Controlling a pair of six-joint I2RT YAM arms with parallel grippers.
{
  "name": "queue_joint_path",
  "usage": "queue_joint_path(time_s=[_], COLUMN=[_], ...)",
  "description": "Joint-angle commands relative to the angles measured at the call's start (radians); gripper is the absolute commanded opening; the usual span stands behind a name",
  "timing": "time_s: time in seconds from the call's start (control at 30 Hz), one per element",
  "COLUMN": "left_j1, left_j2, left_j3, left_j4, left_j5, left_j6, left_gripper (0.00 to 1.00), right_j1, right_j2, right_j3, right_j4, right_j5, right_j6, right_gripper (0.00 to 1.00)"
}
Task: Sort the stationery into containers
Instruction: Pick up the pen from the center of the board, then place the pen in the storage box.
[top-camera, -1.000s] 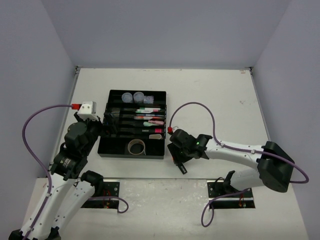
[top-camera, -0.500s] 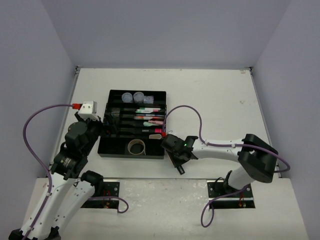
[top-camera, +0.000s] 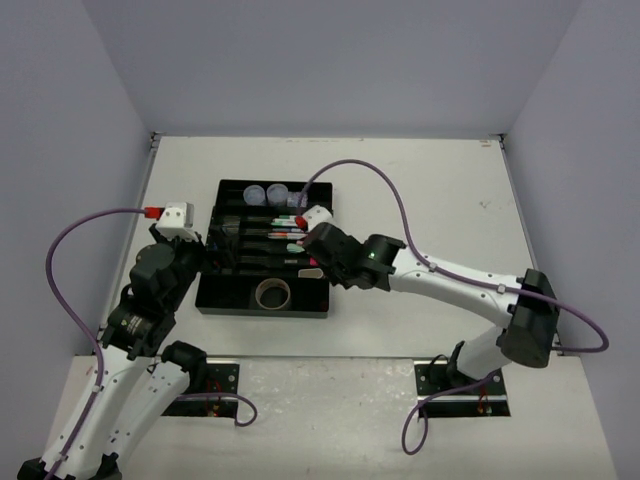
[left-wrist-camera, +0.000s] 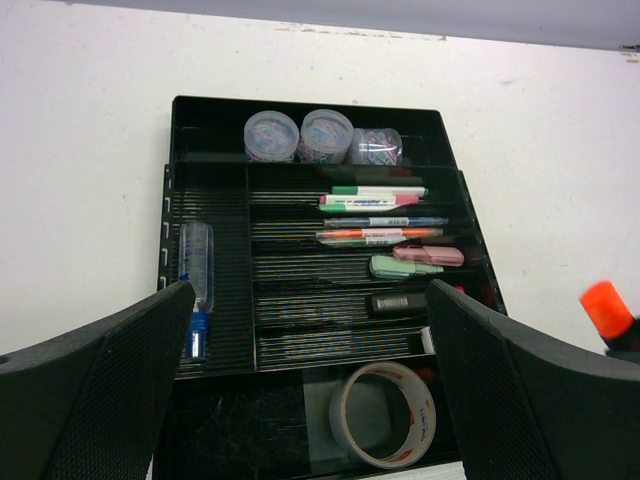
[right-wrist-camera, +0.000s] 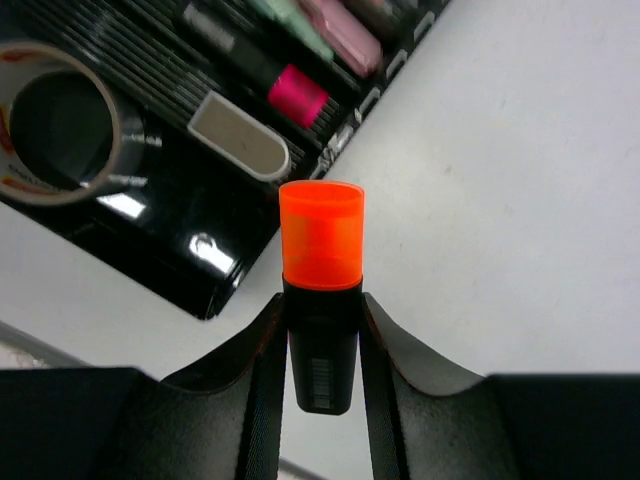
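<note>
The black organiser tray (top-camera: 215, 305) lies mid-table. It holds three clear tubs (left-wrist-camera: 272, 135) at the far end, thin pens (left-wrist-camera: 375, 200), a pink highlighter (left-wrist-camera: 430, 256), a green highlighter (left-wrist-camera: 400, 267), a blue-capped tube (left-wrist-camera: 196, 280) in the left slot and a grey tape roll (left-wrist-camera: 385, 415) in the near section. My left gripper (left-wrist-camera: 310, 290) is open and empty above the tray's near left part (top-camera: 208, 255). My right gripper (right-wrist-camera: 320, 310) is shut on the orange highlighter (right-wrist-camera: 320, 235), orange cap pointing away, just off the tray's near right corner (right-wrist-camera: 215, 290). The orange cap also shows in the left wrist view (left-wrist-camera: 607, 308).
In the right wrist view, a black marker with a pink cap (right-wrist-camera: 290, 95) and a flat grey-white piece (right-wrist-camera: 240, 140) lie in tray slots beside the tape roll (right-wrist-camera: 60, 125). White table (top-camera: 430, 200) surrounds the tray; grey walls enclose it. Purple cables loop over both arms.
</note>
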Motion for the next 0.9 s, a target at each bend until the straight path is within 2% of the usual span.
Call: queue_joint_path(time_s=[0.0,0.13,0.37,0.6,0.87], left_j1=[0.010,0.011,0.011,0.011,0.011], left_j2=[-0.006,-0.004,-0.010,-0.010,-0.011], left_j3=[-0.003,-0.005,-0.004,-0.005,-0.005], left_j4=[0.035,0.035,0.035,0.037,0.034], left_j5=[0.005,0.008,0.010,0.011,0.005], left_j6=[0.019,0.019,0.019,0.019,0.019], left_gripper=[1.00,1.00,1.00,1.00,1.00], right_j1=[-0.035,-0.090,-0.170,-0.205,-0.204], right_j2=[0.159,0.260,0.395,0.510,0.618], right_j3=[0.154,0.219,0.360,0.489,0.573], right_j4=[0.130,0.252,0.199,0.114,0.016], right_j5=[-0.045,-0.308,-0.471,-0.549,-0.557], right_j6=[-0.429,-0.755,-0.975,-1.084,-1.057], right_gripper=[0.16,0.16,0.16,0.16,0.17])
